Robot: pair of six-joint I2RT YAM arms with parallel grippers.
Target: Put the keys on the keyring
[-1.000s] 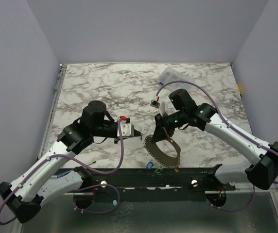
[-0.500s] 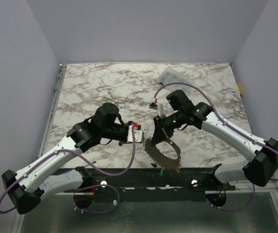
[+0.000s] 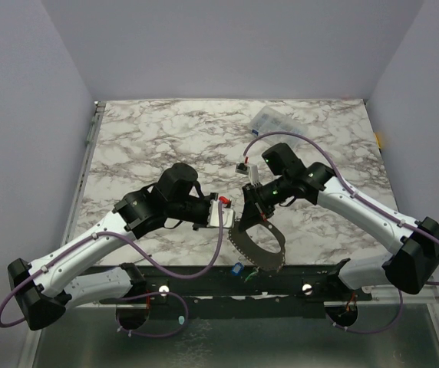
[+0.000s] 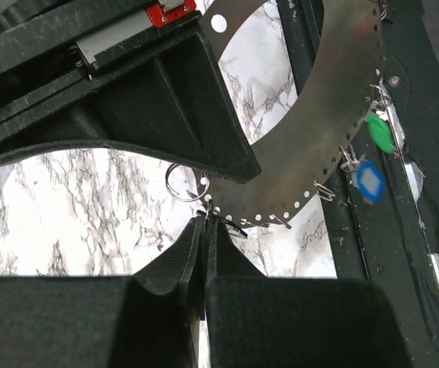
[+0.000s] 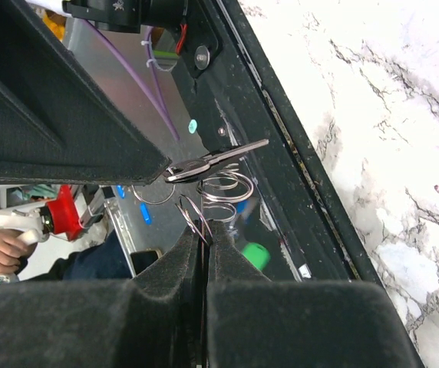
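Left tool (image 4: 205, 230) is pinched fully shut, and in the right wrist view a slim silver key (image 5: 218, 162) juts from its tip, its head hidden between the pads. That tip sits right against one end of the keyring (image 4: 335, 130), a flat grey hoop with holes along its rim. The hoop is held tilted above the tabletop (image 3: 166, 138), close to the black rail (image 3: 311, 277) at the near edge.

The main risk on this side, I judge, is that very little of the key is gripped. A nudge against the hoop's edge could twist it in the pads or flick it out, and it would fall toward the rail. A small wire ring (image 4: 179, 182) beside the tips could also snag.

Further along the hoop, a green key (image 4: 378, 132) and a blue key (image 4: 368, 181) hang from its holes. A jolt would likely swing them rather than free them.

Right tool (image 5: 205, 230) is closed thin on the hoop's end, just beside the left tip. With both tools crowded there, one finger could strike another, or a push could lever the hoop out of that narrow grip.
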